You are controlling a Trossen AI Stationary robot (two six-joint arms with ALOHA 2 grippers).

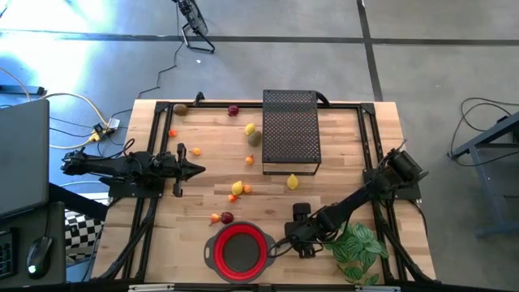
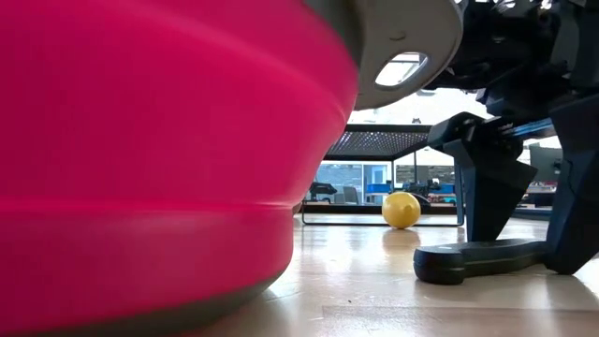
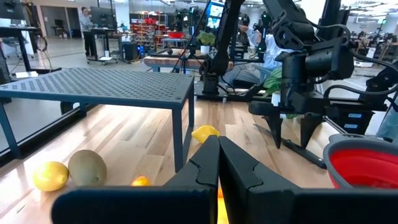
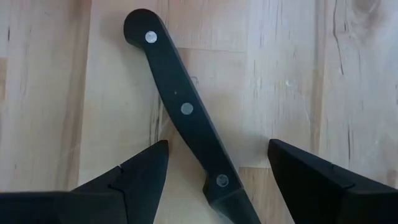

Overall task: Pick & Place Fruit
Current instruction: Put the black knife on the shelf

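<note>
Small fruits lie scattered on the wooden table: a yellow one [image 1: 292, 182], a dark red one [image 1: 227, 216], an orange one [image 1: 196, 150] and several more. A red bowl [image 1: 239, 250] stands at the near edge. My right gripper [image 1: 296, 240] points steeply down just right of the bowl, open, with one finger on either side of a knife's dark handle [image 4: 186, 112] that lies flat on the table. Gaps show on both sides of the handle between the fingers of my right gripper [image 4: 217, 146]. My left gripper [image 1: 197, 169] waits at the table's left, level and shut on nothing.
A black perforated rack [image 1: 290, 132] stands on legs at the far middle, with fruit beside it. A green leafy plant [image 1: 358, 247] lies right of my right gripper. In the low view the bowl's wall [image 2: 140, 187] fills the left, and a yellow fruit [image 2: 401, 209] lies beyond.
</note>
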